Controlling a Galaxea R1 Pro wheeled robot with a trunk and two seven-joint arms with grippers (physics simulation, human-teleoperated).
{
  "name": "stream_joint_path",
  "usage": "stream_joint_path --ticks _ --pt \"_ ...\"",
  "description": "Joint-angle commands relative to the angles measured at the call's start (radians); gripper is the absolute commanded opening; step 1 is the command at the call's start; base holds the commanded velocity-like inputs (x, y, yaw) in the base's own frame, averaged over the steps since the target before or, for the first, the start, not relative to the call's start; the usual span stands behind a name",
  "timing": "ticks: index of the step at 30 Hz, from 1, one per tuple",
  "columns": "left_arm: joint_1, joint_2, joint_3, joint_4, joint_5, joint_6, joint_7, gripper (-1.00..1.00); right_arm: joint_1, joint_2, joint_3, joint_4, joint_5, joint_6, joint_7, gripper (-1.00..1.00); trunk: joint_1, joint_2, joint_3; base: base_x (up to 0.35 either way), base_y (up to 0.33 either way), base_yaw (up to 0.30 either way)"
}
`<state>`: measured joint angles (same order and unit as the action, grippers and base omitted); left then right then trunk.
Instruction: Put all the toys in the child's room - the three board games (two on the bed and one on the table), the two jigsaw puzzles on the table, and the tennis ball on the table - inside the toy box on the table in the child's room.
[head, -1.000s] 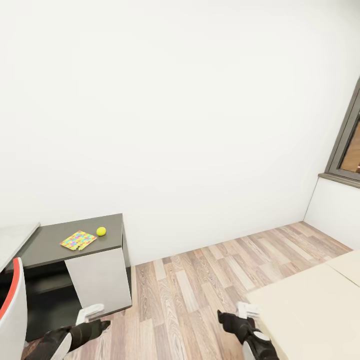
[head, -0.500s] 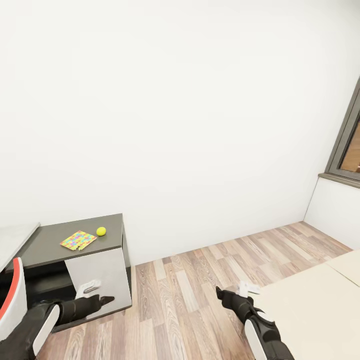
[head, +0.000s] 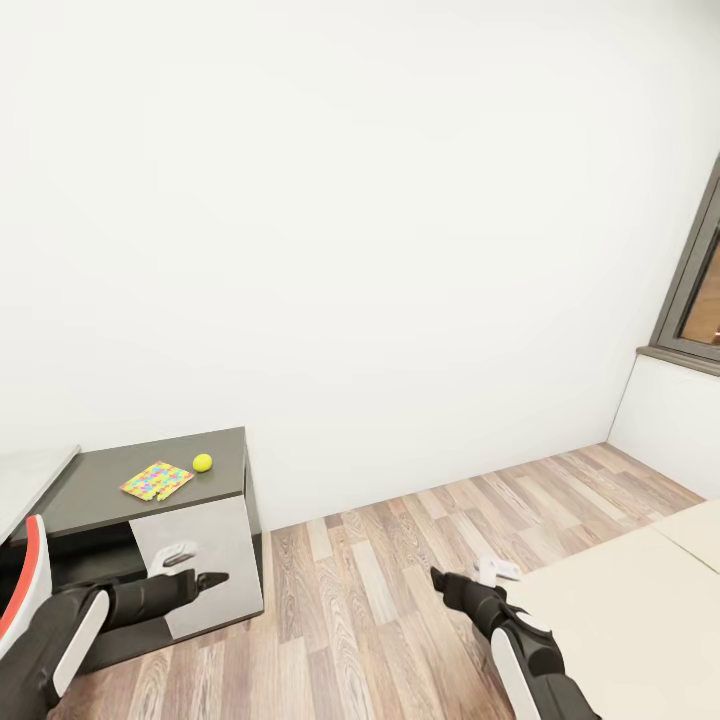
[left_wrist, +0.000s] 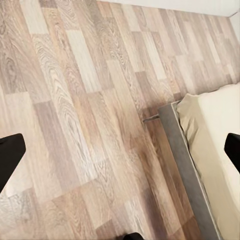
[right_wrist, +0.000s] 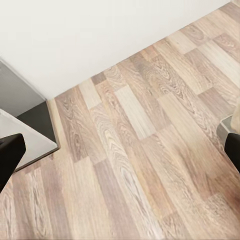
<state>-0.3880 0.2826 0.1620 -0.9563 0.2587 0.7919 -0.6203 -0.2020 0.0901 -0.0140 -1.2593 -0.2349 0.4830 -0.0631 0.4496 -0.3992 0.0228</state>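
One jigsaw puzzle (head: 156, 480), a bright multicoloured square, lies flat on the dark grey section of the table (head: 90, 495). The small yellow tennis ball (head: 202, 462) rests just to its right. My left gripper (head: 195, 565) hangs open in front of the table's white drawer front (head: 205, 560), below the tabletop. Over the wood floor near the bed (head: 630, 610) my right gripper (head: 467, 575) is open too. Both wrist views show dark fingertips (left_wrist: 10, 155) (right_wrist: 10, 155) far apart with nothing between them. The toy box and the board games are out of view.
A white chair with a red edge (head: 25, 590) stands at the far left by the table. A dark-framed window (head: 695, 290) is at the right. Wood-plank floor (head: 380, 560) stretches between table and bed. The bed's grey frame corner (left_wrist: 175, 135) shows in the left wrist view.
Both arms have lifted: the left gripper rose from near the floor to the drawer front's height, and the right gripper rose a little and reached forward. The puzzle and ball are unmoved.
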Motion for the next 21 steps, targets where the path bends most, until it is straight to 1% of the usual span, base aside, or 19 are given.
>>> stream_joint_path --ticks 1,8,14,17,21 --pt "0.000 0.000 0.002 -0.001 0.002 0.006 -0.003 1.00 0.000 0.001 -0.001 -0.005 -0.010 0.006 -0.006 1.00 0.000 -0.001 0.000 0.000 0.000 0.000" --pt "0.000 0.000 0.003 -0.006 0.001 0.008 -0.005 1.00 0.000 -0.009 -0.003 -0.028 -0.012 0.011 -0.006 1.00 0.000 -0.001 0.000 0.000 0.000 0.000" --pt "0.000 0.000 0.004 -0.007 0.000 0.009 -0.006 1.00 0.000 -0.011 -0.001 -0.033 -0.012 0.011 -0.006 1.00 0.000 -0.001 0.000 0.006 0.000 0.000" --pt "0.000 0.000 0.004 -0.007 0.000 0.009 -0.006 1.00 0.000 -0.012 0.000 -0.033 -0.012 0.011 -0.006 1.00 0.000 -0.001 0.000 0.063 0.005 0.000" --pt "0.000 0.001 0.005 -0.007 -0.001 0.009 -0.006 1.00 0.000 -0.012 0.000 -0.034 -0.013 0.011 -0.005 1.00 0.000 -0.001 0.000 0.150 0.056 0.000"
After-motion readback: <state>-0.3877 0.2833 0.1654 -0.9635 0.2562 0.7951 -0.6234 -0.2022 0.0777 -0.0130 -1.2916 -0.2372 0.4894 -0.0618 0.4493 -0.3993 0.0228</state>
